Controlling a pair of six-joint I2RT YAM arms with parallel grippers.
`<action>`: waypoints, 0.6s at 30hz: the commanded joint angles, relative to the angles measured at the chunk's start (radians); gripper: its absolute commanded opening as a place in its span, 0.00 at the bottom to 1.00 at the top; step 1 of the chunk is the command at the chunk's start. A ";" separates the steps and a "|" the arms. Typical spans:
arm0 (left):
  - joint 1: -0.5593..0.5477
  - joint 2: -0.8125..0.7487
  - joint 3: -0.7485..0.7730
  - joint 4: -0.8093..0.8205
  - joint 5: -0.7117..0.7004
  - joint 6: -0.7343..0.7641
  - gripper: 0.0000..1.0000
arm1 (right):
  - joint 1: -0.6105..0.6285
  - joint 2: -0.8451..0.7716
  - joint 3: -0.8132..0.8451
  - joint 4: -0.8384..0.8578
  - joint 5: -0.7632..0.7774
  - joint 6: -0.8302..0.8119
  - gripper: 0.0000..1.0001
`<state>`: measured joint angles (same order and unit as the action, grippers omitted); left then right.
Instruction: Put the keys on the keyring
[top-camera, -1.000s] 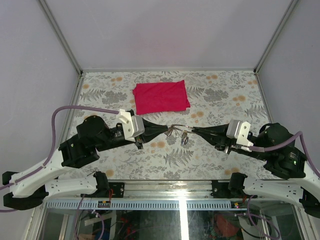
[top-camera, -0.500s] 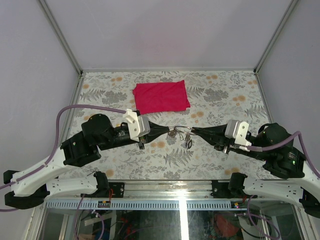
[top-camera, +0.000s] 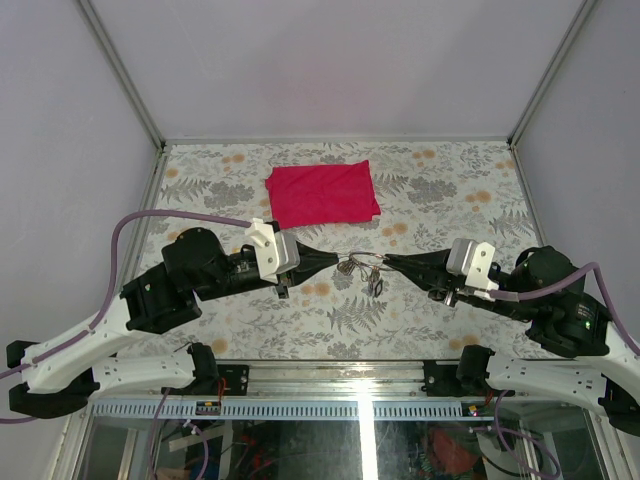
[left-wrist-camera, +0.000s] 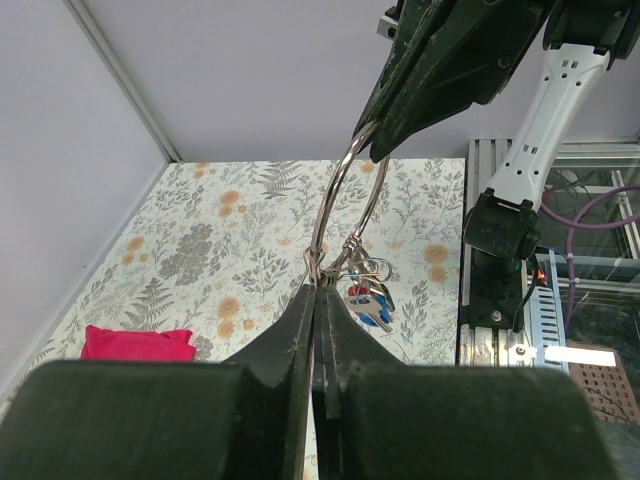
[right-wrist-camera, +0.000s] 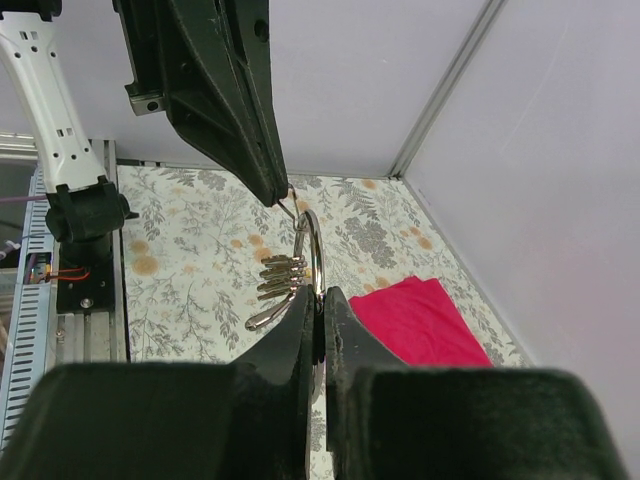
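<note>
The left gripper (top-camera: 337, 262) is clamped on a thin wire loop of the keys and the right gripper (top-camera: 389, 261) on the silver keyring (left-wrist-camera: 338, 205), holding it above the floral tabletop (top-camera: 430, 185); the keys (left-wrist-camera: 366, 298) hang from it, with the red cloth (top-camera: 322, 194) at 11 o'clock

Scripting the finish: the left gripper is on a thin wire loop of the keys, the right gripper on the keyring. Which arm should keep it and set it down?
Right, probably. The left gripper pinches a thin wire loop right beside the hanging keys and could release; the right gripper grips the keyring itself.
</note>
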<state>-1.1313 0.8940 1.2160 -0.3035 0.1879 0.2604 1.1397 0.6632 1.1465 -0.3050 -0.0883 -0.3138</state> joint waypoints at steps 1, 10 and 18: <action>0.003 -0.009 0.041 0.010 0.003 0.013 0.00 | 0.002 -0.002 0.011 0.058 0.034 0.009 0.00; 0.003 -0.009 0.035 0.006 0.003 0.013 0.00 | 0.002 0.002 0.062 0.022 0.075 0.024 0.00; 0.003 -0.010 0.041 0.010 0.003 0.016 0.00 | 0.002 0.013 0.044 -0.010 0.076 0.018 0.00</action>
<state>-1.1313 0.8936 1.2163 -0.3038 0.1879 0.2615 1.1397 0.6659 1.1580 -0.3473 -0.0414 -0.3031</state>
